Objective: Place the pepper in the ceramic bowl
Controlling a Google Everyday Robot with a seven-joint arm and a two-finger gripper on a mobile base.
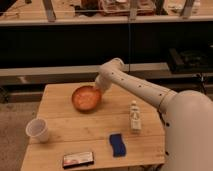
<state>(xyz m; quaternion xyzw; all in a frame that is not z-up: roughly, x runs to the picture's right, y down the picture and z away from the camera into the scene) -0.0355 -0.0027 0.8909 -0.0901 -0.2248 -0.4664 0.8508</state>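
Note:
The orange-brown ceramic bowl (86,98) sits on the wooden table (100,130) toward its back left. My gripper (98,88) hangs at the bowl's right rim, just above it, at the end of the white arm (140,89) that reaches in from the right. The pepper cannot be made out apart from the orange bowl and the gripper; it is hidden or blends in.
A translucent white plastic cup (38,130) stands at the table's left edge. A small white bottle (134,116) stands right of centre. A blue sponge (118,144) and a dark flat packet (78,159) lie near the front edge. Shelving runs behind the table.

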